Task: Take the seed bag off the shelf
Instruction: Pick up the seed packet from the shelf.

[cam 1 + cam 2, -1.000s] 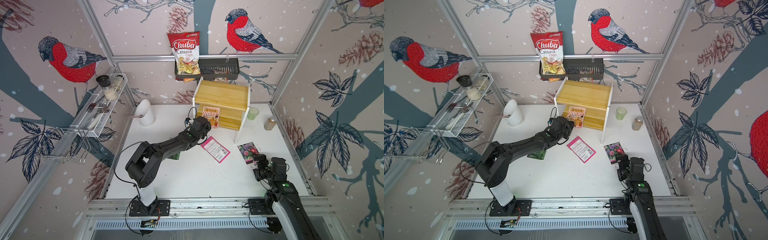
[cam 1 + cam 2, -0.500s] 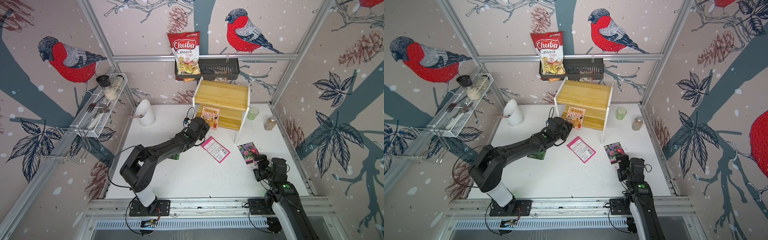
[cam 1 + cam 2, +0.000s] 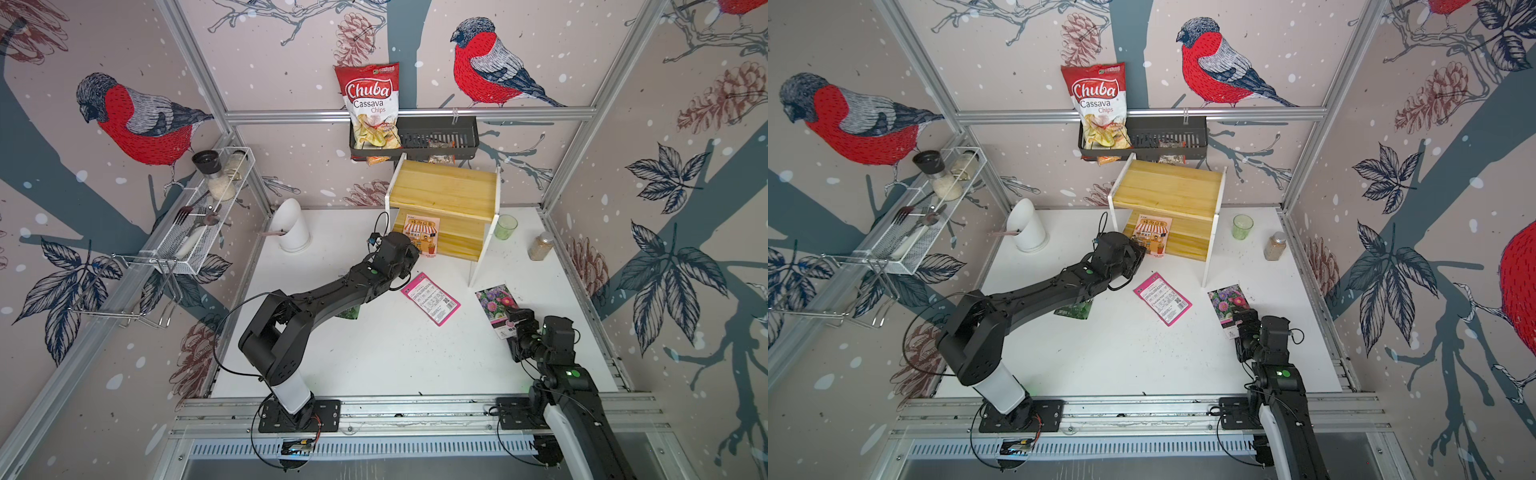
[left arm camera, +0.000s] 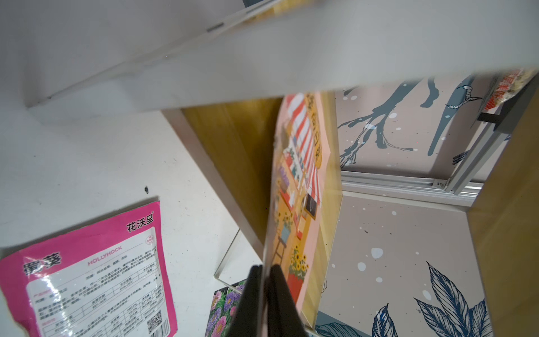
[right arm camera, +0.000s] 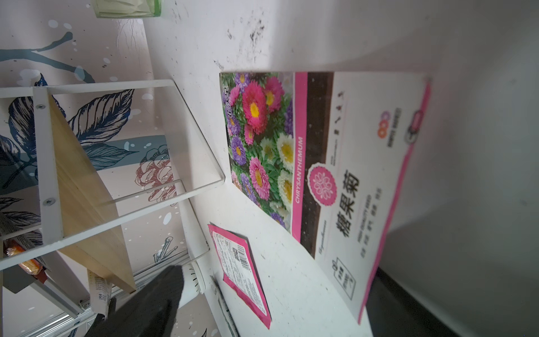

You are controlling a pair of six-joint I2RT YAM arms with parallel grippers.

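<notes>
Seed bag is pinched between left gripper fingers, visible only in left wrist view.

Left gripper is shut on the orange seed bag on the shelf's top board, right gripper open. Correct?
No: the orange seed bag sits on the shelf's lower board, under the top one, as both top views show. The left gripper is shut on it, the right gripper open, as stated.

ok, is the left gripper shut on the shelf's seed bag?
Yes, its wrist view shows the left gripper pinching the seed bag.
</notes>
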